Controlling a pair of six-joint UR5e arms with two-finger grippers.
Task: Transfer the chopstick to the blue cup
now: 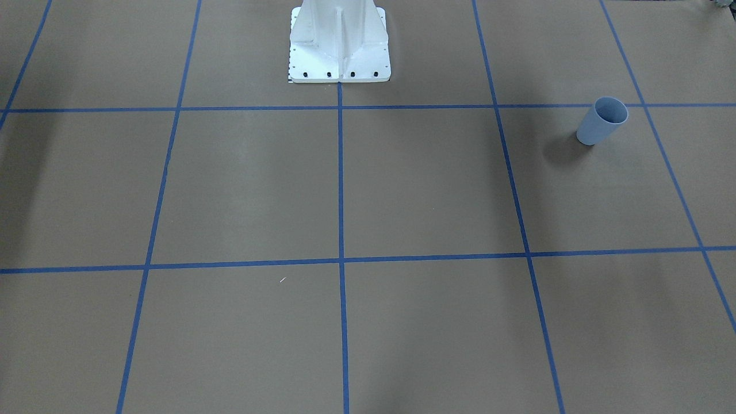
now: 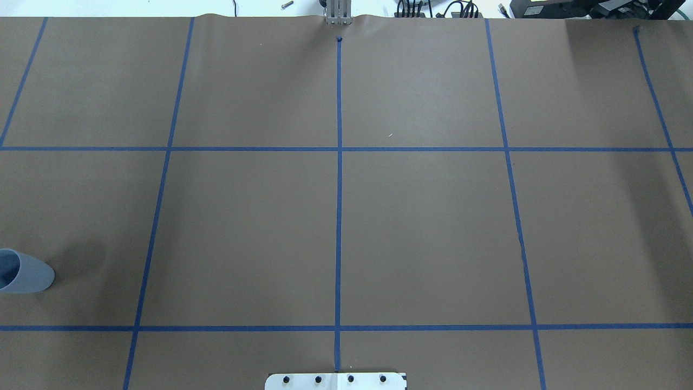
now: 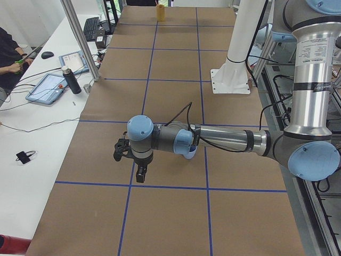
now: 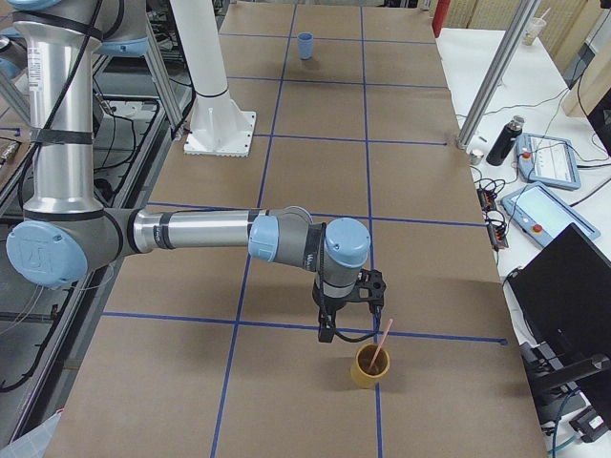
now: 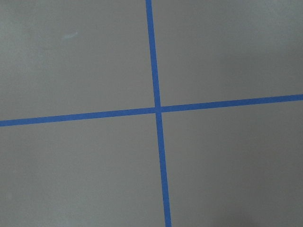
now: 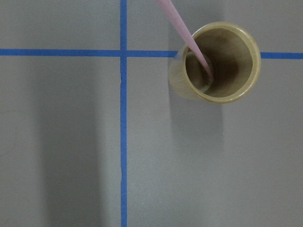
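Observation:
The blue cup point(image 1: 602, 121) stands upright on the brown table, far out on my left side; it also shows at the left edge of the overhead view point(image 2: 21, 271) and far back in the exterior right view point(image 4: 305, 45). One salmon-pink chopstick point(image 6: 182, 30) leans in a tan cup point(image 6: 218, 61), also seen in the exterior right view point(image 4: 369, 366). My right gripper point(image 4: 329, 329) hangs just beside and above the tan cup; I cannot tell whether it is open. My left gripper point(image 3: 139, 175) points down over the table; I cannot tell its state.
The white robot pedestal point(image 1: 339, 52) stands at the table's middle rear. Blue tape lines point(image 2: 339, 189) grid the brown table. An aluminium post point(image 4: 492, 86), a dark bottle point(image 4: 503, 140) and tablets point(image 4: 549, 157) stand on the operators' side.

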